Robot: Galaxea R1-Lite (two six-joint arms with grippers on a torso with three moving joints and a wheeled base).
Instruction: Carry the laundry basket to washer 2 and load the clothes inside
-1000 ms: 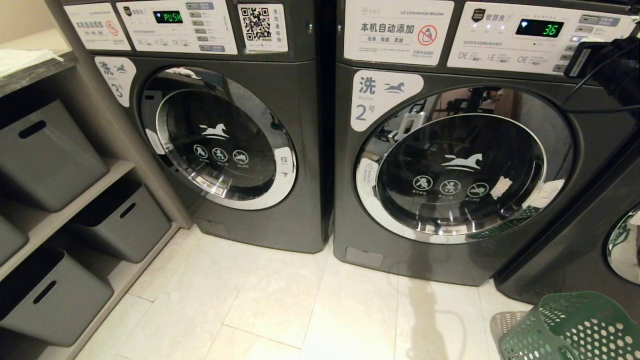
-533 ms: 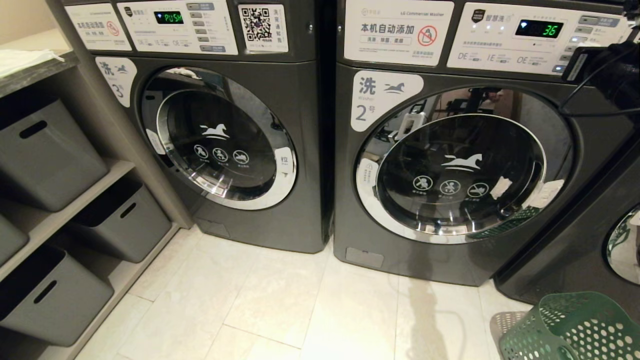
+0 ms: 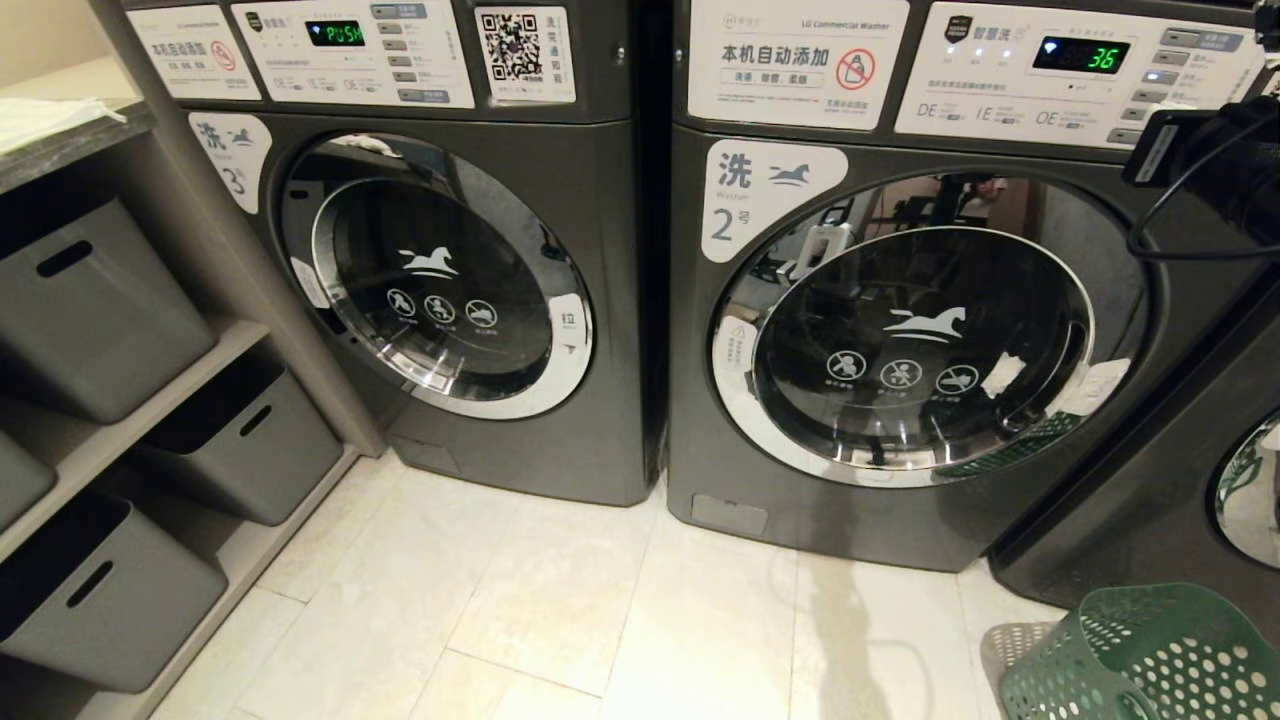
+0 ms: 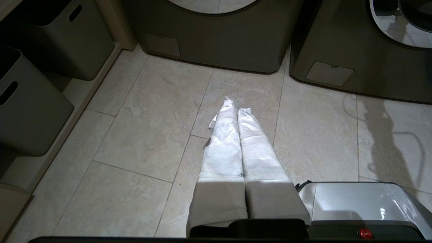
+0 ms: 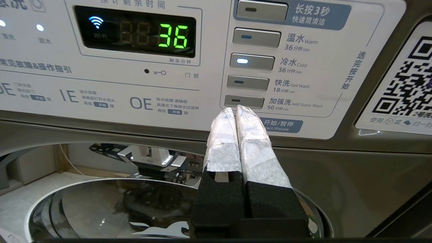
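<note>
Washer 2 (image 3: 920,350) stands ahead right of centre with its round glass door closed; its display reads 36. The dark green laundry basket (image 3: 1150,655) sits on the floor at the lower right, partly cut off. The clothes are out of view. My right gripper (image 5: 235,108) is shut and empty. Its wrapped tips are close in front of washer 2's control panel (image 5: 141,84), between the lowest wash button (image 5: 243,101) and the start/pause button (image 5: 287,125). Its arm (image 3: 1210,150) shows at the right edge. My left gripper (image 4: 236,106) is shut and empty, pointing low over the floor.
Washer 3 (image 3: 440,290) stands to the left, door closed, display showing PUSH. Grey storage bins (image 3: 90,310) fill the shelves on the far left. Another washer (image 3: 1240,490) is at the right edge. Pale tiles (image 3: 560,600) lie before the machines.
My right arm has moved a little in front of washer 2's control panel. The washers, the basket and the left arm have not moved.
</note>
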